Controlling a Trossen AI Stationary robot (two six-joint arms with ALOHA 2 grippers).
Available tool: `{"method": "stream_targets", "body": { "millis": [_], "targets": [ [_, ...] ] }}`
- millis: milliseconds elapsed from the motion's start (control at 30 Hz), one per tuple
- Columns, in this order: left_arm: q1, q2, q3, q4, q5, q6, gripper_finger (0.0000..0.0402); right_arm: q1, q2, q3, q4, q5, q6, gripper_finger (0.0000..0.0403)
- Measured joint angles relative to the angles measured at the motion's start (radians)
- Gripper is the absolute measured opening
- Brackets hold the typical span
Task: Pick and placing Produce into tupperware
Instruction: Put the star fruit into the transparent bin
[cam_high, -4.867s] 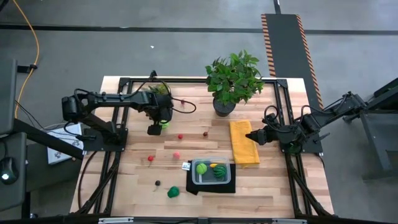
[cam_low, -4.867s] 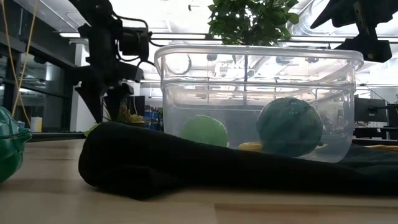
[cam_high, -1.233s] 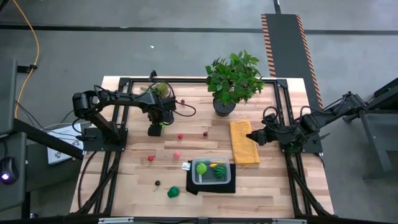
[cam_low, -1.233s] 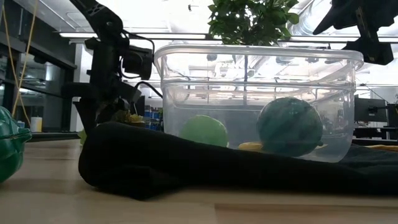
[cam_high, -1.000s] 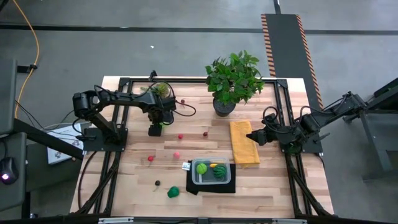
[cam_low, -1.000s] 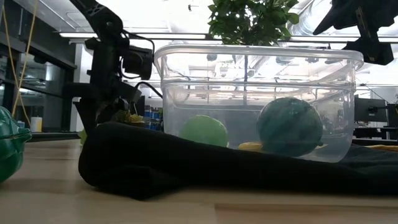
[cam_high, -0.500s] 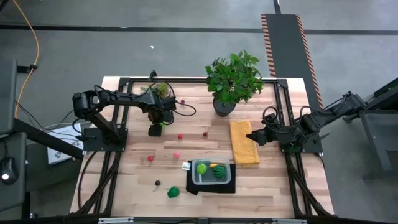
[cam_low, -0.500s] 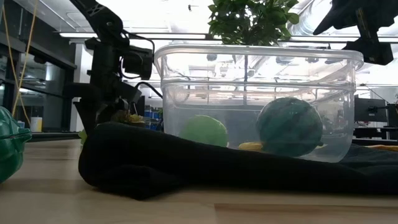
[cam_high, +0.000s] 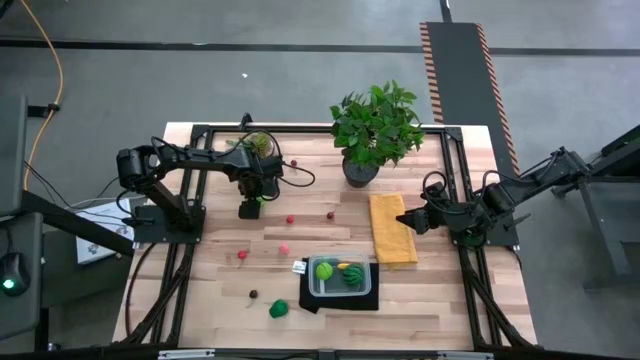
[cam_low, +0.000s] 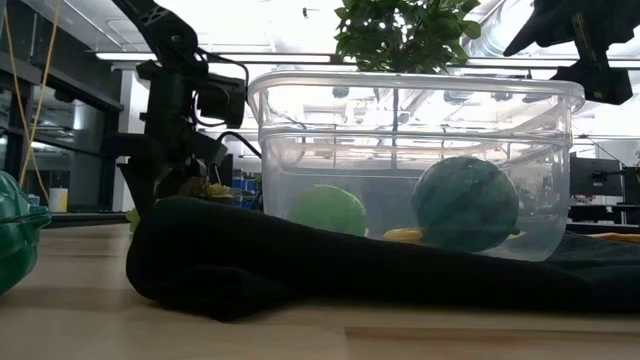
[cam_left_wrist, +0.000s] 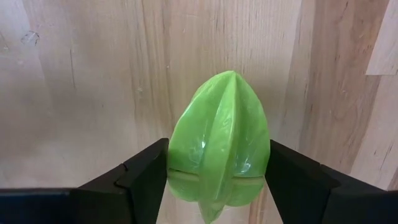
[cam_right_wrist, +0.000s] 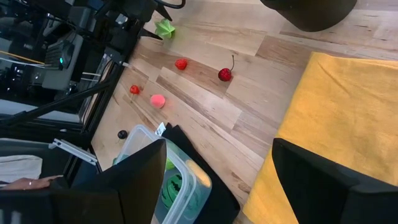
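Only the left arm has shifted over these few seconds: its elbow has moved inward toward the worktop's (cam_high: 200, 290) middle and the wrist has dropped, so the left tool (cam_high: 248, 208) now sits low near the ten o'clock part of the boards; in the last second it has not moved at all. Its two fingers are closed against the sides of a ribbed green starfruit-like piece (cam_left_wrist: 219, 140), which rests on or just above the wood. I'd judge the grasp made and the lift and carry to the container next.

The right arm waits unmoved at three o'clock, its right tool (cam_high: 404, 218) spread wide and holding nothing above the yellow cloth (cam_high: 390, 228). A potted plant (cam_high: 376, 128) stands at twelve o'clock.

The clear tupperware (cam_high: 340, 276) sits on a black mat (cam_high: 310, 300) at six o'clock, already holding a light green ball (cam_low: 326, 212), a dark green ball (cam_low: 466, 203) and a yellow piece (cam_high: 343, 267).

Still loose on the boards are a green pepper-like piece (cam_high: 279, 309), a pink piece (cam_right_wrist: 158, 101), two small red berries (cam_right_wrist: 181, 64), (cam_right_wrist: 134, 89), a cherry (cam_right_wrist: 224, 74) and a tiny dark berry (cam_right_wrist: 122, 134).
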Motion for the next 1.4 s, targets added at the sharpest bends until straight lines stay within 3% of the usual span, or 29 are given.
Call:
{"method": "stream_targets", "body": {
  "millis": [1400],
  "targets": [
    [0.000,0.000,0.000,0.001,0.000,-0.003,0.0232,0.000,0.000,0.000,0.000,0.000,0.000,0.0282]
  ]
}}
